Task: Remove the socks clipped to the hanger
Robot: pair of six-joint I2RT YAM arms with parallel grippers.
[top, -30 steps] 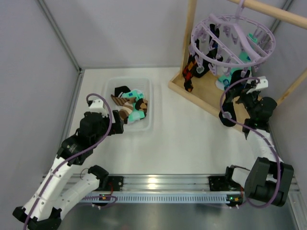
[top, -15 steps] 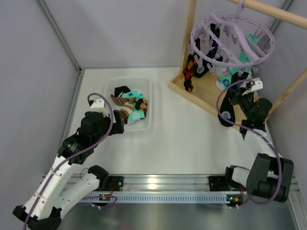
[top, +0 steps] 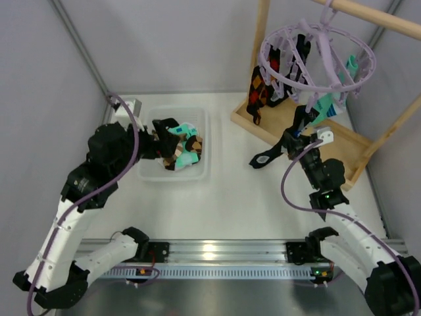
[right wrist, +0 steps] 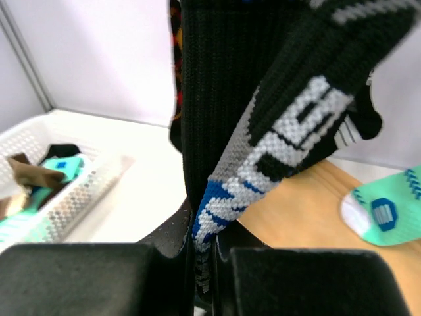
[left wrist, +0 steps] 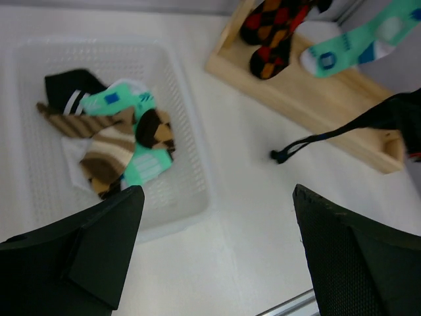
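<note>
A white desk (top: 250, 204) carries a wooden frame (top: 263, 26) at the back right, and the lavender hanger (top: 329, 49) hangs from the frame's top bar. A clear basket (top: 177, 112) sits on the left half of the desk with a pile of loose socks (top: 181, 150) inside: striped brown, teal and black. A pair of diamond socks (top: 260, 89) and a teal sock (top: 323, 105) dangle from the hanger's pegs over the frame's tray. A black sock (top: 266, 158) stretches from the hanger's near rim down and left, its toe in the air above the desk. Whether a peg holds its top end cannot be told. White and grey knit lettering runs along this sock above a blue patch, but it is too folded to read. The right gripper (top: 296, 142) is closed tight on the black sock partway along, below the hanger. The left gripper (top: 152, 141) hovers over the basket with its jaws spread wide and nothing between them, well apart from the hanger.
</note>
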